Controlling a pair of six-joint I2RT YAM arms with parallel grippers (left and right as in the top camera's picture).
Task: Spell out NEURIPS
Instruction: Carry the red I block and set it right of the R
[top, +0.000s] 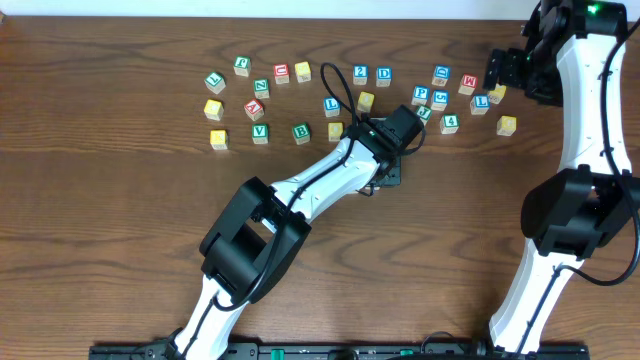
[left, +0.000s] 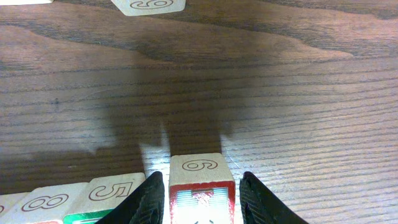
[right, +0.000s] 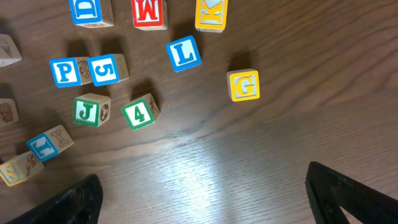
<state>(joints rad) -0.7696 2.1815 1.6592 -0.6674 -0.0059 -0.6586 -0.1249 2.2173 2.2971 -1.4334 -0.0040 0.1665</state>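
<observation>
My left gripper (left: 201, 198) straddles a red-faced cube (left: 202, 190) with a 6 on its side. The cube rests on the table, and a thin gap shows between it and each finger, so the jaws are open. This cube ends a row; to its left stand a cube marked 5 (left: 115, 191) and one marked 8 (left: 46, 204). From overhead the left gripper (top: 398, 130) and arm hide that row. A blue P cube (right: 64, 71) lies among loose cubes. My right gripper (right: 205, 199) hangs open over bare wood, holding nothing.
Loose cubes lie in a band across the back of the table (top: 120, 250): L (right: 184, 53), G (right: 243, 85), 4 (right: 139, 112), J (right: 91, 110), 5 (right: 106, 69) and M (right: 149, 12). More sit at back left near a green V cube (top: 260, 132).
</observation>
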